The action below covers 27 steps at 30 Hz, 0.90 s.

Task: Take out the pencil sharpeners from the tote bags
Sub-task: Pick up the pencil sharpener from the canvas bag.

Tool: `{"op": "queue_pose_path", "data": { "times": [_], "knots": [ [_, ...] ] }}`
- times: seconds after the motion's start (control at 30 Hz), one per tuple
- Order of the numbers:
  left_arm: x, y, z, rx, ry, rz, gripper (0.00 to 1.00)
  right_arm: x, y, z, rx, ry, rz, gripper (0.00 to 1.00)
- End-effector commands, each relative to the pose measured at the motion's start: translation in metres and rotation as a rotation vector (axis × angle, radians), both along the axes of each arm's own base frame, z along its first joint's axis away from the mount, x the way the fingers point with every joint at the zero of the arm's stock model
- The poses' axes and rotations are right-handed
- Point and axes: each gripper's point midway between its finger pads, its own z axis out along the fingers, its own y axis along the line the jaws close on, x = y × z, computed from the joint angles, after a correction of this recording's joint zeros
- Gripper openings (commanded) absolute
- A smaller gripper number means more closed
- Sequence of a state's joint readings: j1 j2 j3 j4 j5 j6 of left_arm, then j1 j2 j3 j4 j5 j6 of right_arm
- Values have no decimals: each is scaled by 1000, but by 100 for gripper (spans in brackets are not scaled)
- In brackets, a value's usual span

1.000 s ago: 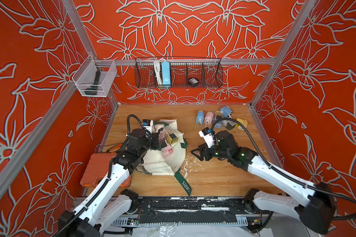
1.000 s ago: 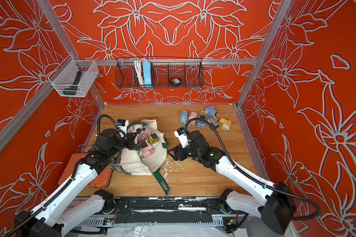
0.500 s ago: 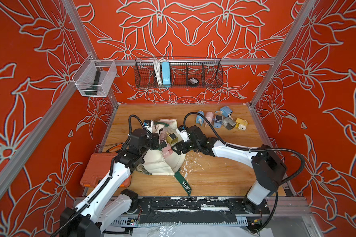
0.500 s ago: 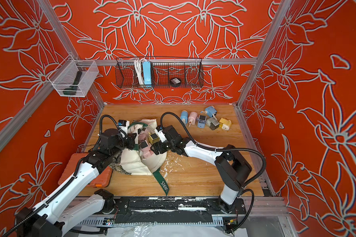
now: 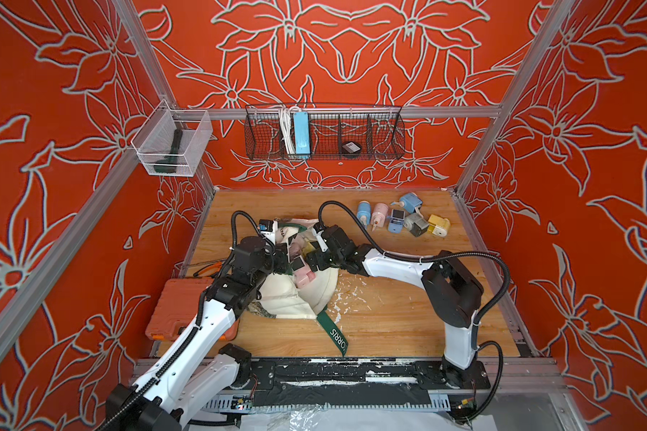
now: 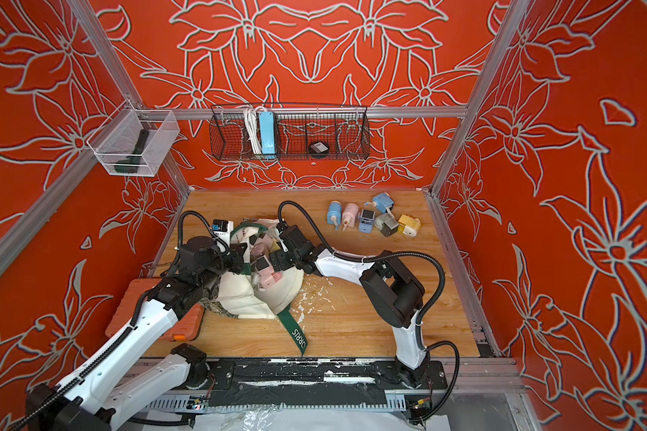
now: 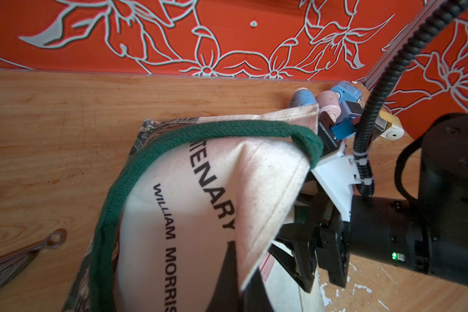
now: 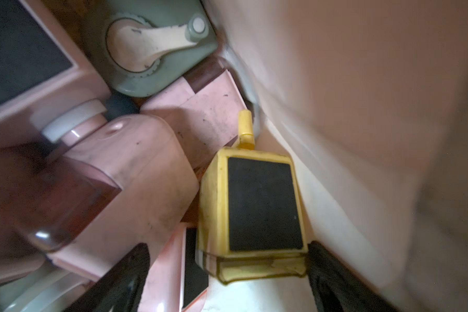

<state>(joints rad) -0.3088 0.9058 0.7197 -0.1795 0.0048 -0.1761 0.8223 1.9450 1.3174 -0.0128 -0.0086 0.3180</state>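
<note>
1. Six sharpeners (image 5: 396, 220) are out on the desk (image 5: 389, 321), bunched near the far right corner: three blue, one pink, one grey, one yellow, touching or just beside each other.
2. Slumped left of centre is the tote bag (image 5: 299, 302), with its mouth between my two hands. Its green handle (image 5: 333, 332) trails toward the near edge, "ORRIS" readable on it.
3. Both top views show pink sharpeners (image 6: 266, 266) piled together in the mouth.
4. My left hand (image 5: 281, 258) is clenched on the tote bag's rim cloth at the left side of the mouth. In the left wrist view, cream cloth lettered "WILLIAM MORRIS" runs down toward the fingers.
5. My right hand (image 8: 227, 247) is in the mouth, released, jaws spread wide, grasping nothing.
6. Right wrist view: a yellow sharpener (image 8: 262, 202) lies between the fingers, black base toward the camera, crank stub pointing deeper in. One finger (image 8: 327, 270) is just beside its corner. The other is apart from it, over the pink ones.
7. Deeper in, a grey-green sharpener (image 8: 157, 48) with a cream crank sits against the pink ones. Bag cloth walls the yellow one's other side.
8. At the desk's left edge, an orange case (image 5: 180, 309) lies partly under my left arm.
9. Some white flakes (image 5: 348, 294) lie scattered on the desk just right of the tote bag.
</note>
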Motion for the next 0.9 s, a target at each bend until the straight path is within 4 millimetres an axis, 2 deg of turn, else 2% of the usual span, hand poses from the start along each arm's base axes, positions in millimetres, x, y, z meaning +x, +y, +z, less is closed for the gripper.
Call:
{"op": "queue_pose_path", "data": {
  "times": [0.0, 0.13, 0.27, 0.43, 0.63, 0.77, 0.87],
  "knots": [
    [-12, 2, -20, 18, 76, -1, 0, 22, -1, -3, 0, -42, -39, 95],
    [-12, 3, -21, 22, 77, 3, 0, 27, 21, -9, 60, 4, 54, 91],
    [-12, 4, -21, 24, 77, 5, 0, 22, 38, 0, 184, 11, 155, 80],
    [-11, 6, -20, 32, 76, 13, 0, 16, 49, 14, 254, -6, 215, 66],
    [-12, 6, -18, 22, 70, 11, 0, 23, 52, 5, 227, -8, 214, 56],
    [-12, 5, -18, 16, 71, 6, 0, 27, 49, 4, 191, -32, 205, 56],
    [-12, 4, -20, 15, 78, 2, 0, 31, 50, 0, 170, -36, 207, 67]
  ]
}}
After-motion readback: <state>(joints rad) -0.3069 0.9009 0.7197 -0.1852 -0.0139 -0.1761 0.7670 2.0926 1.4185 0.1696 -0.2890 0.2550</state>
